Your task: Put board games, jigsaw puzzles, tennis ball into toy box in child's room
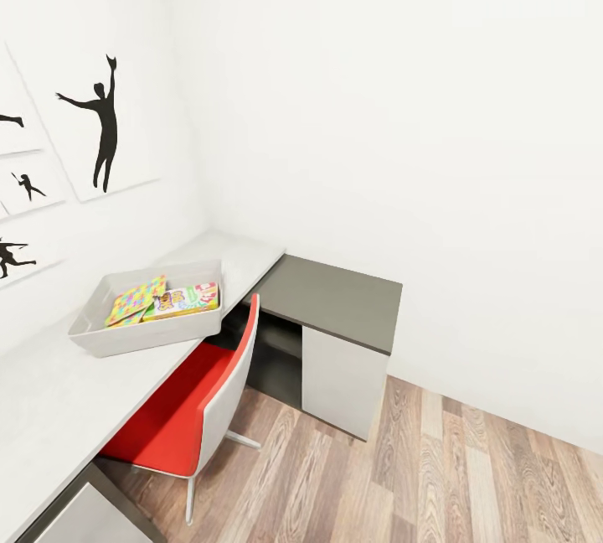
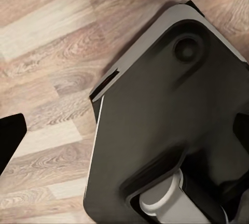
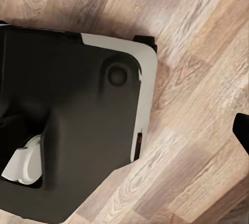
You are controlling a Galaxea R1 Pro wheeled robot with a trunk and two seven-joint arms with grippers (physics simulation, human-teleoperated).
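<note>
Nearest, each wrist view looks down on the robot's dark base (image 2: 166, 130) over the wood-plank floor (image 3: 207, 53); one dark fingertip (image 2: 9, 136) shows at each edge, so neither claw's state can be told. Red-seated chair (image 1: 176, 417) tucked under the pale table (image 1: 50, 409). Toy box (image 1: 126, 338) on the table, holding a jigsaw puzzle (image 1: 134, 300) beside a board game (image 1: 184, 300). Dark cabinet section (image 1: 335, 296) beyond, silhouette pictures (image 1: 100, 120) on the wall.

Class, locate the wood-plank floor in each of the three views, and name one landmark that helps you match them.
Head view: the wood-plank floor takes the lower right, under the grey cabinet.
Left wrist view: floor beside the robot's dark base.
Right wrist view: floor beside that base.
Shared landmark: the plank grain; both wrist views share the base.
</note>
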